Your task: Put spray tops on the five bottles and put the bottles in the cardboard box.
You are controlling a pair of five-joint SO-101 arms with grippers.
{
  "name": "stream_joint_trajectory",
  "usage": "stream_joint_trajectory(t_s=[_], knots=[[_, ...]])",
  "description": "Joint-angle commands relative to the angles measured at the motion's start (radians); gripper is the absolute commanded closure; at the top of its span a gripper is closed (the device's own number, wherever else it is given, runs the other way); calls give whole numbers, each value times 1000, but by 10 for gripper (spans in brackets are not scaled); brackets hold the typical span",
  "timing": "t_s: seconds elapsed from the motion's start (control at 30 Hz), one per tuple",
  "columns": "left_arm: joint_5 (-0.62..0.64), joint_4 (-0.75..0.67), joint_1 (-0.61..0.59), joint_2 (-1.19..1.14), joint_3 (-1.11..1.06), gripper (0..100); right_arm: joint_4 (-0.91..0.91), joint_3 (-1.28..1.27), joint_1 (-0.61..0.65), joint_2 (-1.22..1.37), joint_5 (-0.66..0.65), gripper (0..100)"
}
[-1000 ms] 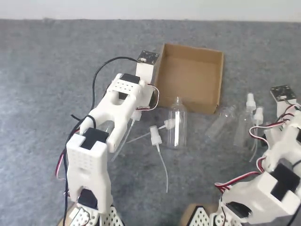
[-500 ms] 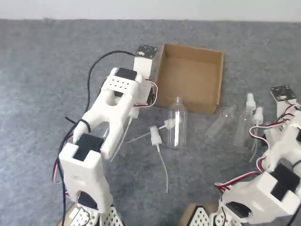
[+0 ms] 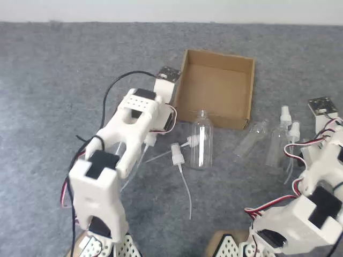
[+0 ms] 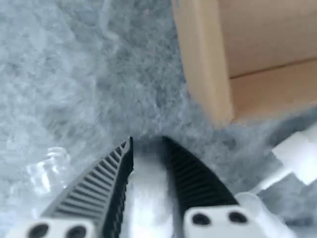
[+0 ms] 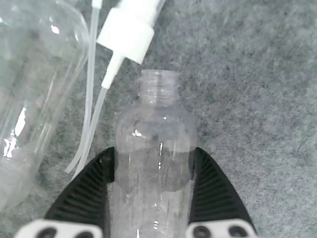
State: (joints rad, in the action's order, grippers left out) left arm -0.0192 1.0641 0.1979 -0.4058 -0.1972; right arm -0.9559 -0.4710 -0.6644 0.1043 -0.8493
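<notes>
Right gripper [image 5: 152, 156]: its fingers press both sides of a topless bottle [image 5: 152, 124], whose open neck reaches past the fingertips, at the table's [image 3: 64, 80] right side.
Left gripper [image 4: 147, 144]: fingers narrow, opening, a pale blur between them.
Cardboard box [image 4: 203, 64]: its near corner is just beyond the left fingertips; it stands toward the table's far edge.
Room: bare table left of the box; a spray top [image 5: 130, 30] lies just beside the held bottle's neck.
Left arm [image 3: 131, 128]: stretched forward, low.
Right arm [image 3: 316, 176]: reached out, low.

The near wall of the box [image 3: 217, 88] was blocked by a standing bottle [image 3: 202, 140] and spray tops [image 3: 177, 154]; bare table [image 3: 214, 35] was left behind it.
</notes>
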Motion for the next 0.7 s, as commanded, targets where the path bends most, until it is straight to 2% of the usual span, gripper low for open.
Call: stream_joint_trajectory(t_s=[0.0,0.17,0.27,0.67], knots=[[-34,-61,-3,158,-101,852,10,-17,-13,2,-9,993],[-37,-71,-3,281,-205,852,10,-28,-8,1,-9,993],[-54,-140,-3,321,-274,852,10,-28,-12,1,-9,993],[-46,-186,-2,293,-303,855,16,-28,-8,1,-9,993]])
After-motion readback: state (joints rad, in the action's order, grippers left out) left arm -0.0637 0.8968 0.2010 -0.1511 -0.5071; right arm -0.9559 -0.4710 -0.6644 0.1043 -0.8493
